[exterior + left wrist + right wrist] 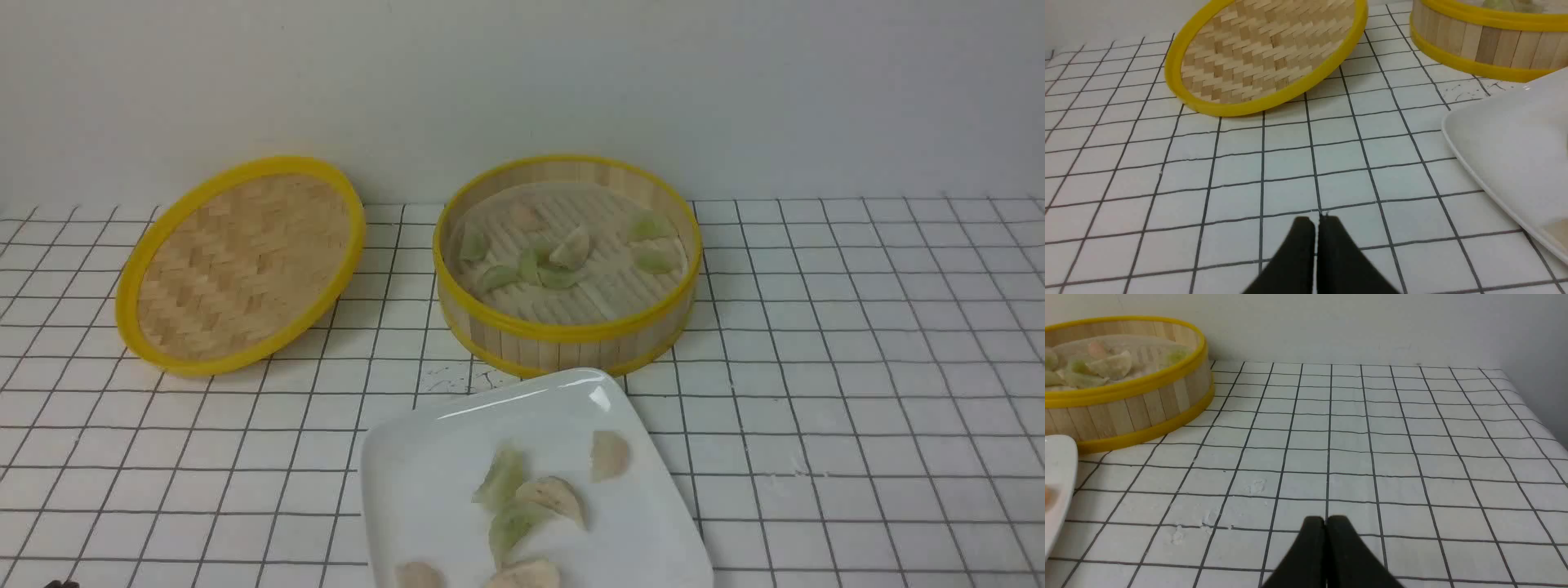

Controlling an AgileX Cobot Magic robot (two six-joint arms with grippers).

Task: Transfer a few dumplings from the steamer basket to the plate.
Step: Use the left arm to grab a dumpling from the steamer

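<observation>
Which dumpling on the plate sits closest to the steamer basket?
The pale beige-pink one, off by itself; the others lie farther down the plate.

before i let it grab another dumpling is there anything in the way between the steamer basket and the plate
No loose object stands between the steamer basket and the plate; only the basket's own raised wall and the plate's low rim need clearing.
</observation>
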